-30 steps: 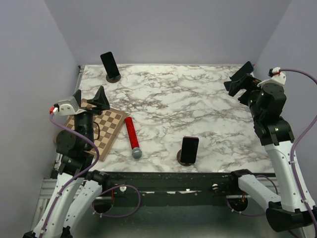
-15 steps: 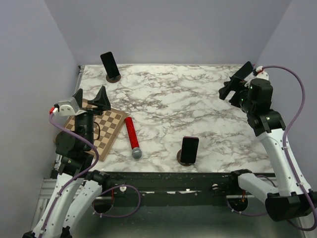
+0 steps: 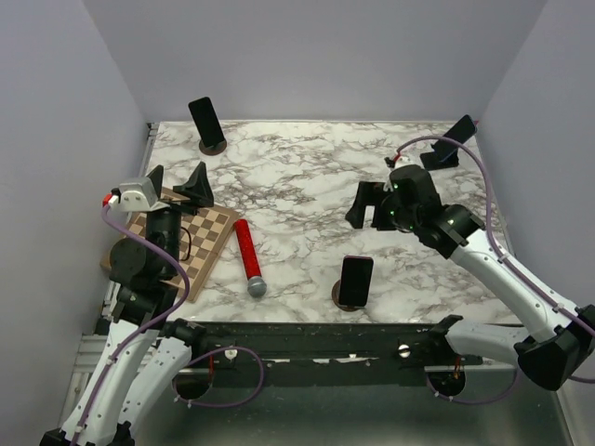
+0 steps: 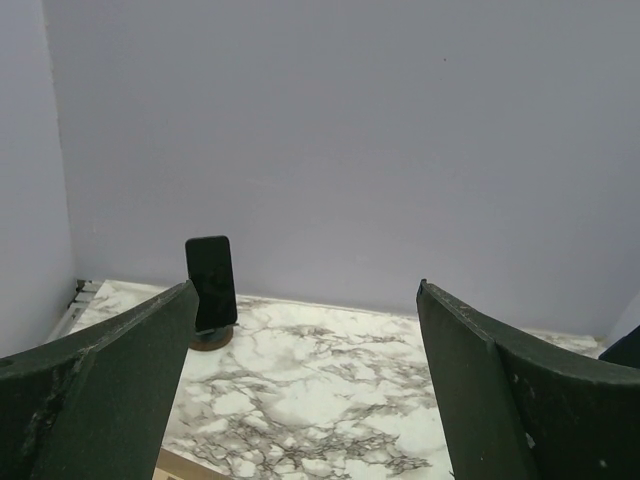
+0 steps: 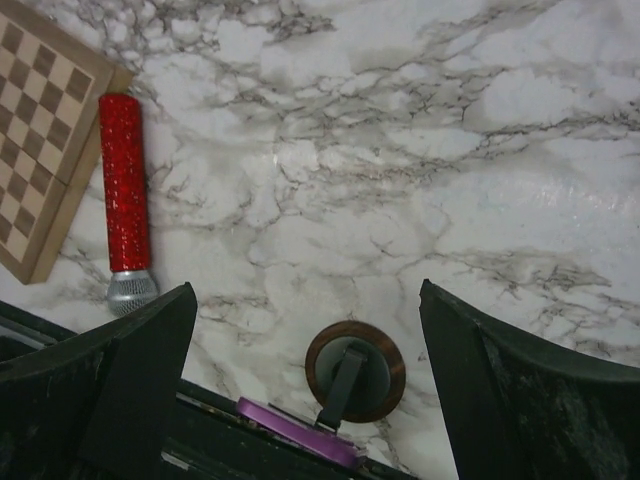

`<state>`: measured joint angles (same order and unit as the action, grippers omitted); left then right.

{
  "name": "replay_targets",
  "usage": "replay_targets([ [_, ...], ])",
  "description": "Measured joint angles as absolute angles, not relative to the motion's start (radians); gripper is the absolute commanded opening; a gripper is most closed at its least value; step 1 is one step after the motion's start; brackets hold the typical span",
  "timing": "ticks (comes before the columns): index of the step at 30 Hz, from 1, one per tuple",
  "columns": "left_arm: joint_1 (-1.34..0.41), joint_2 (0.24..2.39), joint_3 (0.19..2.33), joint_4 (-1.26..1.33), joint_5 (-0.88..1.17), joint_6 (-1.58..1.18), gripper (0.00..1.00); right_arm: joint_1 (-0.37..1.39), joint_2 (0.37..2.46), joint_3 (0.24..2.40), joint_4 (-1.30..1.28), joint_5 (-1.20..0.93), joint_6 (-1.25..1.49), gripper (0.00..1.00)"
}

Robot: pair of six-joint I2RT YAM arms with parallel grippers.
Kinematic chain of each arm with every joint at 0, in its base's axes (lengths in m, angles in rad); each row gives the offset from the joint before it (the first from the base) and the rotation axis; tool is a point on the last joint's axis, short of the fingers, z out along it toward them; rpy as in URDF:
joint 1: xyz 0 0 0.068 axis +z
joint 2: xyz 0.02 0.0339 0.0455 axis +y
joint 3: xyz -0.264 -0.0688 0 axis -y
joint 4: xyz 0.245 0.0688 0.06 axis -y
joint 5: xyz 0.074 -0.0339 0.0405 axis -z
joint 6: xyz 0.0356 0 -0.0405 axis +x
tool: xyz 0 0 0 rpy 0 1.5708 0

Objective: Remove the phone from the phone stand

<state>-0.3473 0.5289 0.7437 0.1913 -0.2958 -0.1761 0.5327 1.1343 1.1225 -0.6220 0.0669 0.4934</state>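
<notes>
A phone with a purple edge [image 3: 355, 280] leans on a round brown stand [image 3: 340, 295] near the table's front edge. In the right wrist view I see the stand [image 5: 357, 372] from behind and above, and the phone's purple edge [image 5: 297, 432] low in the frame. My right gripper [image 3: 372, 206] is open and empty, above the table just behind this phone, jaws wide apart [image 5: 305, 290]. A second black phone on a stand [image 3: 207, 122] is at the back left, and it also shows in the left wrist view [image 4: 211, 283]. My left gripper [image 3: 177, 186] is open and empty over the chessboard, also seen in the left wrist view [image 4: 305, 290].
A chessboard [image 3: 191, 243] lies at the left. A red microphone [image 3: 248, 258] lies beside it, and it also shows in the right wrist view [image 5: 124, 185]. Another dark phone-like object [image 3: 451, 144] stands at the back right. Grey walls enclose the table.
My right arm has swung from the back right corner leftwards and forwards, and its gripper now hangs behind the near phone. My left gripper has shifted slightly.
</notes>
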Motion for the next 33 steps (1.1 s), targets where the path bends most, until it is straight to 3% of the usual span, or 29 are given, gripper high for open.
replay_targets([
  [8, -0.349, 0.532, 0.744, 0.184, -0.294, -0.176, 0.99, 0.748, 1.136, 1.122, -0.788, 0.253, 0.599, 1.00],
  [17, -0.349, 0.544, 0.749, 0.171, -0.293, -0.176, 0.98, 0.835, 1.070, 1.123, -0.923, 0.296, 0.720, 1.00],
  [33, -0.349, 0.580, 0.784, 0.123, -0.293, -0.176, 0.98, 1.173, 1.142, 1.123, -1.118, 0.433, 1.041, 1.00],
])
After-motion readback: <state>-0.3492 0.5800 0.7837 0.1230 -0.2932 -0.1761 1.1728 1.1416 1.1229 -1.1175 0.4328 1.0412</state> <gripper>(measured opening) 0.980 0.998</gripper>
